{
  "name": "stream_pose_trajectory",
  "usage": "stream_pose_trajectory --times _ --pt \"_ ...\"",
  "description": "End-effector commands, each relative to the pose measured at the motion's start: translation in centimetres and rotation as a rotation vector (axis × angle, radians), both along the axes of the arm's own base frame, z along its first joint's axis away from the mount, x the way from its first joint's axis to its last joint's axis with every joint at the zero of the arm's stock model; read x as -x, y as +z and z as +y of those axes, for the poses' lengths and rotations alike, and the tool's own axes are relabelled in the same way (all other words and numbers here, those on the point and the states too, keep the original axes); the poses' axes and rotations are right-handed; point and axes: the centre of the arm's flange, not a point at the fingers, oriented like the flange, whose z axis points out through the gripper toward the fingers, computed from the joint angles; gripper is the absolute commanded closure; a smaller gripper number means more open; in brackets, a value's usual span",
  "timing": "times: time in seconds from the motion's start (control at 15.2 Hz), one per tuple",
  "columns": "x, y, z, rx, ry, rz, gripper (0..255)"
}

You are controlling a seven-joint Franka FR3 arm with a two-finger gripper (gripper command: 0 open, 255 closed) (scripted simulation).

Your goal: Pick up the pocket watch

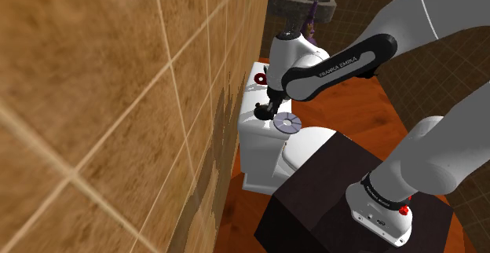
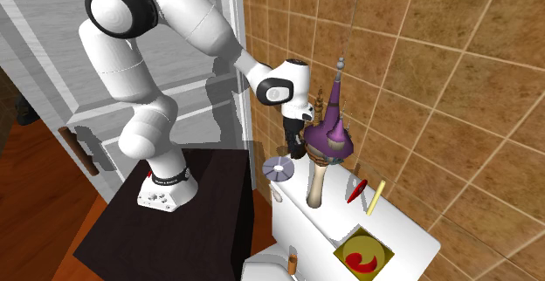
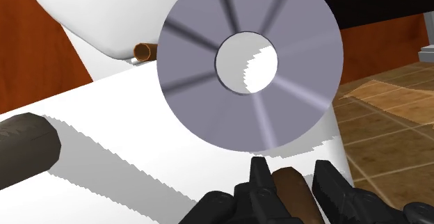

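Near the pincer is a flat grey disc with a hole through its middle and faint spokes across its face. A separate brown thing sits clasped between the two black fingers, so the pincer is narrow and closed on that thing. Over to the shoulder view: the disc sits just under the pincer, at the near edge of the white tank lid. Whether it touches the lid, I can't tell.

From the second exterior view, the disc is at the lid's corner nearest the stand, with the pincer right above it.

Further along the lid stands a purple cone on a pale post. Beside that lie a red piece and a yellow stick, then a yellow square with a red mark. A small brown cylinder lies down by the bowl. Tan tiles cover the wall behind the tank. A sink hangs on the far wall, and a white door stands behind the arm.
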Motion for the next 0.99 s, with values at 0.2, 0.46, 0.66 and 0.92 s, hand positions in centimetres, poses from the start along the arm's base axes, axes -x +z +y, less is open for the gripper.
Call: stream_pose_trajectory --times 0.2,0.46,0.66,0.92 --pt "0.0 0.0 0.0 0.000 0.000 0.000 255" --pt "0.0 0.0 0.1 0.000 0.000 0.000 255" --pt "0.0 1.6 0.1 0.000 0.000 0.000 255" --pt "0.0 3.7 0.1 0.000 0.000 0.000 255"
